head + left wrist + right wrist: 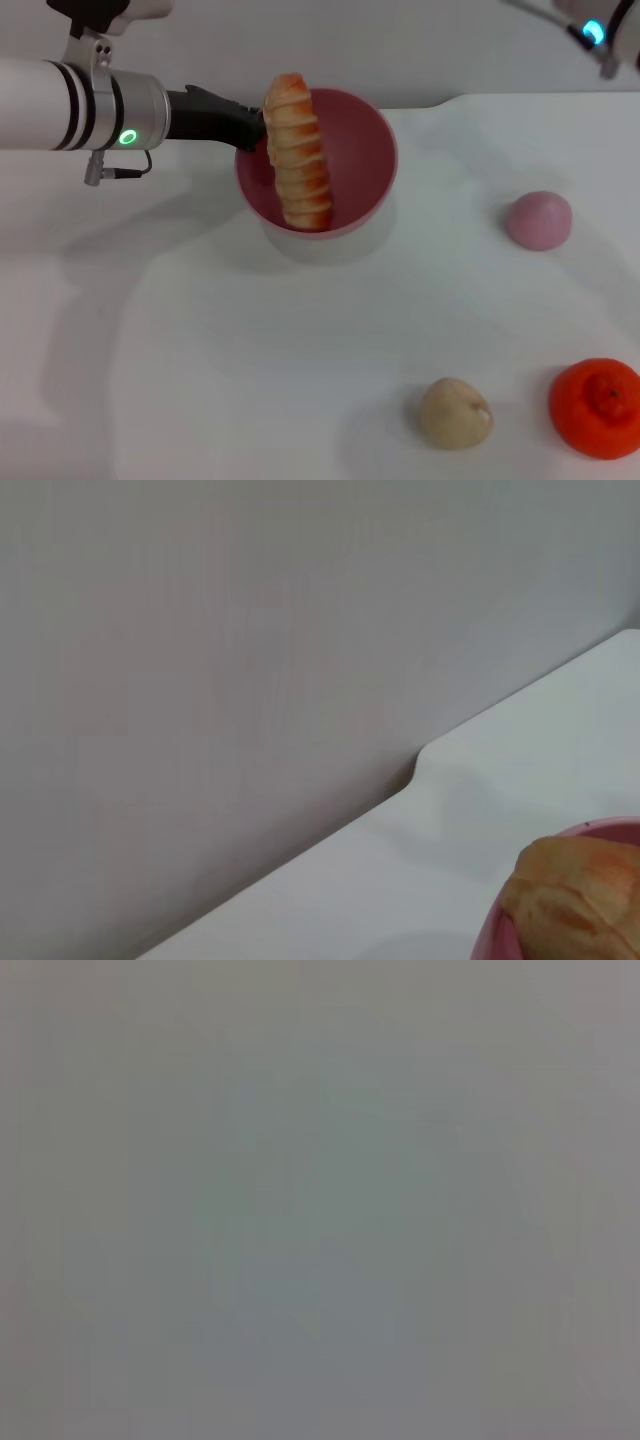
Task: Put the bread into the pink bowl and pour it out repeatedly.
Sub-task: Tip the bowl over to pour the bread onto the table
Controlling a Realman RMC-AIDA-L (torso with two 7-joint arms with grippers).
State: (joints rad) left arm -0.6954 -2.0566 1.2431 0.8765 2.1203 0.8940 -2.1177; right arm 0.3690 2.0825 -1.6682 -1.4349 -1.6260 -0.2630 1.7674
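At table centre, head view: bowl upright, raised off the white table, mouth facing the camera.
Bread: loaf lies across the bowl mouth, one end over the upper rim, other end at the lower rim; not yet out.
L gripper: fingers closed on the bowl rim at its left edge; arm comes in from the left.
R arm: moving fast at top right, well apart; fingers not seen.
Bystanders: pink bun, beige lump, orange, all resting on the table.
Progress (judged): bread loaded, no pour under way; bread must still drop, then repeat.
L wrist view: bread end and bowl rim at the corner; table edge and wall behind.
R wrist view: blank grey, nothing to tell.
Writing: none legible; green ring light on L wrist.
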